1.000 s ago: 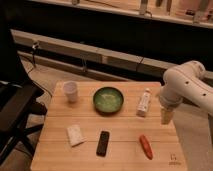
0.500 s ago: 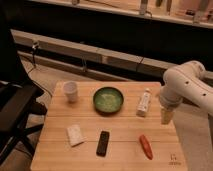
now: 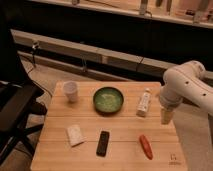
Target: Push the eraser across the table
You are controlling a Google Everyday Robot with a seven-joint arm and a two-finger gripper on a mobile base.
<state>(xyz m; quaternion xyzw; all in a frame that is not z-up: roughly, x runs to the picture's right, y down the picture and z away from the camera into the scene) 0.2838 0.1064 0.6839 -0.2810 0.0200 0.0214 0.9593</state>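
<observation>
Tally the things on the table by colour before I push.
White or pale: 3, the cup, the tube, the squarish block
Green: 1, the bowl
Black: 1, the eraser
Red: 1, the carrot-like thing
Total: 6 on the table
The gripper hangs at the table's edge beside the tube.

A single raised camera looks down across the whole table (image 3: 125, 129) (from moderately far), with the gripper (image 3: 167, 117) near its right edge.

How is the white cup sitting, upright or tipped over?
Upright: the cup stands on its base, round mouth facing up. The pincer hangs at the opposite side of the table.
</observation>
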